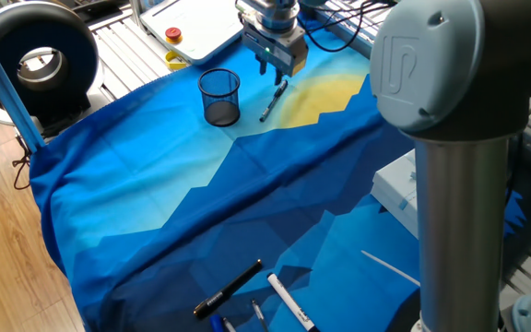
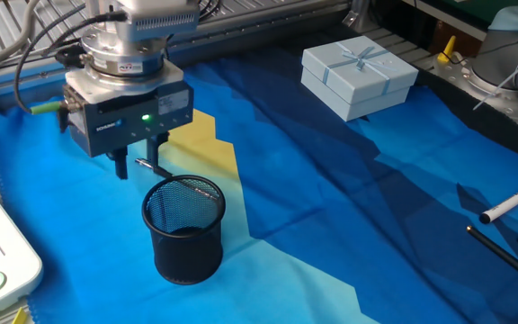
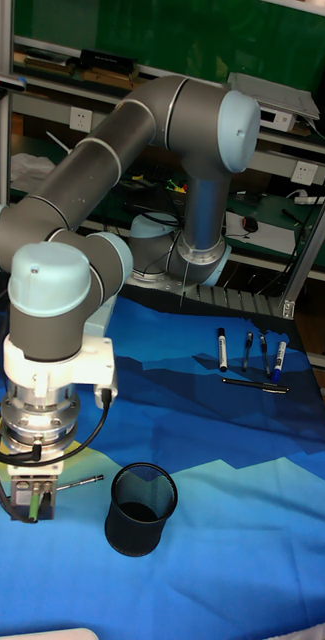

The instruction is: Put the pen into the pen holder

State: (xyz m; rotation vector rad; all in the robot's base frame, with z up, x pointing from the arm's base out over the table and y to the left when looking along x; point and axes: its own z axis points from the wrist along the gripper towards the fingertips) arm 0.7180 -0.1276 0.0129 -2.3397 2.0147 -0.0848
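The pen lies flat on the blue and yellow cloth, just right of the pen holder, a black mesh cup standing upright and empty. My gripper hangs open just above the pen's far end and holds nothing. In the other fixed view its two fingers stand apart over the pen, right behind the pen holder. The tall view shows the gripper left of the pen holder, with the pen on the cloth between them.
A light blue gift box sits at the cloth's far side. A thick black marker and a white marker lie with other pens near the opposite edge. A white device stands behind the gripper, and the arm's grey column is at the right.
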